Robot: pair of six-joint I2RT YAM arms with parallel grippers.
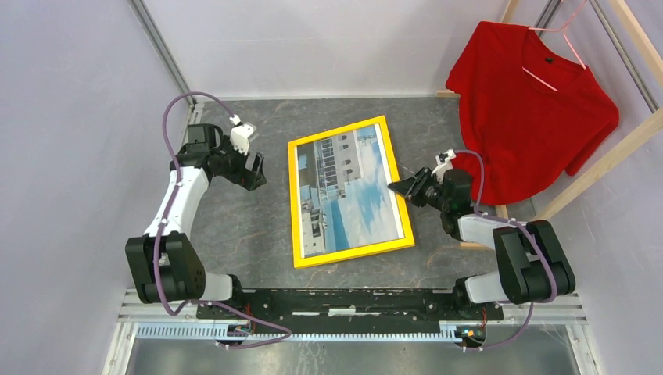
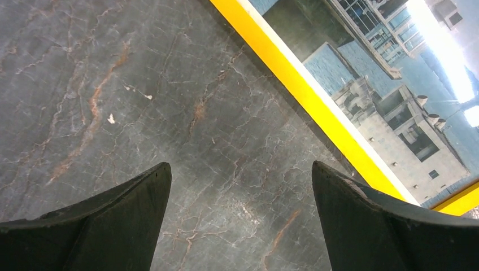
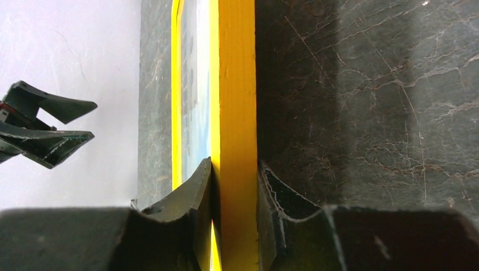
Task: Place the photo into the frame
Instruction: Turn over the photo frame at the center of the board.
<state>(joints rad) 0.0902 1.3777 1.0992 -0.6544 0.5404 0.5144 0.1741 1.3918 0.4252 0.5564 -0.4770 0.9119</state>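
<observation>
The photo shows face up inside the yellow frame, so I judge it already seated. The frame lies mid-tabletop, its long axis running from the near edge toward the far edge, slightly skewed. My right gripper pinches the frame's right long rail, one finger on either side. My left gripper hangs over bare tabletop with fingers spread wide, the frame's left rail just to its right.
</observation>
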